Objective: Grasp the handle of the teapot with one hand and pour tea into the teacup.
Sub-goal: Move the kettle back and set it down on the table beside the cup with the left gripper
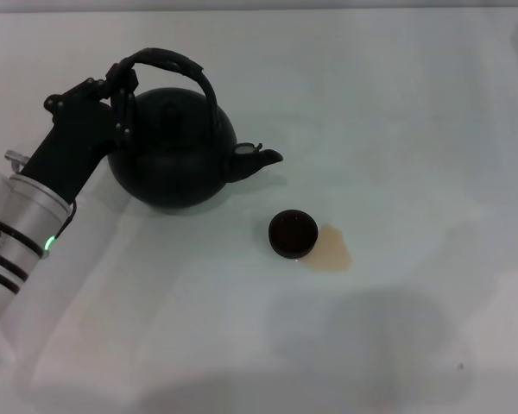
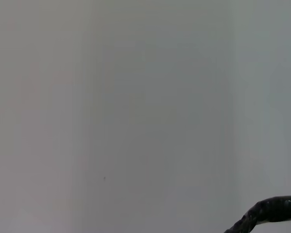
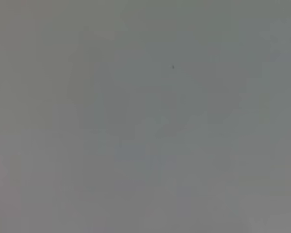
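Nearest the robot in the head view, the left arm (image 1: 22, 228) enters from the lower left: a silver forearm with black bands and a small green light, then a black wrist section rising toward the work.

At its end, the left gripper (image 1: 121, 86) is at the left end of the handle (image 1: 177, 62), where the arched bail comes down toward the pot's shoulder. Its dark fingers (image 1: 125, 108) sit against the bail on that side. Black on black, the finger gap cannot be resolved, so whether the gripper is clamped on the handle or only touching it cannot be told.

The teapot (image 1: 171, 151) hangs or sits directly below and to the right of the gripper, body upright or nearly so, the handle arching over its top. Whether its base is touching the table (image 1: 397, 103) cannot be told. The spout (image 1: 259, 158) points away from the gripper, to the right, with a pale ring at its root.

Beyond the spout, farther right of the gripper and nearer the robot than the pot, the teacup (image 1: 293, 234) stands upright on the table, apart from the teapot. A tan stain (image 1: 331, 248) lies on the table touching the cup's right side.

The left wrist view shows bare pale surface with a dark curved piece (image 2: 266, 213) at one corner, probably part of the handle. The right wrist view shows only a plain grey surface; the right gripper is not in view.
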Robot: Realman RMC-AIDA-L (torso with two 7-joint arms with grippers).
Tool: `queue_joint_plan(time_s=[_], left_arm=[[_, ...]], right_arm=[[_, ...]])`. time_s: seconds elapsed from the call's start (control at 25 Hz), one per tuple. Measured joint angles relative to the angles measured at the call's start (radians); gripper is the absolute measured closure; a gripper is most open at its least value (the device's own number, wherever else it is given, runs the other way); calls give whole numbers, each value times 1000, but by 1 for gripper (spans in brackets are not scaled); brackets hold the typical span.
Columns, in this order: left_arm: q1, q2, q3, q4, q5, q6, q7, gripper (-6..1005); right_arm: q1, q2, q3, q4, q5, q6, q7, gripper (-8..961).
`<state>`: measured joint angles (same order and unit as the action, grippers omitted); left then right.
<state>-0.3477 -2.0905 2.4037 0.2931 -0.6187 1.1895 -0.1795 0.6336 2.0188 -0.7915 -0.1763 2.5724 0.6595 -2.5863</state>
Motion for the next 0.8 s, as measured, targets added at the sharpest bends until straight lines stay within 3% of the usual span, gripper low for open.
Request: queue_joint_plan(time_s=[0.8], left_arm=[[18,4,-7,-24,-1,-33,2,869]], right_arm=[[15,3,0,3,0,0,0,125]])
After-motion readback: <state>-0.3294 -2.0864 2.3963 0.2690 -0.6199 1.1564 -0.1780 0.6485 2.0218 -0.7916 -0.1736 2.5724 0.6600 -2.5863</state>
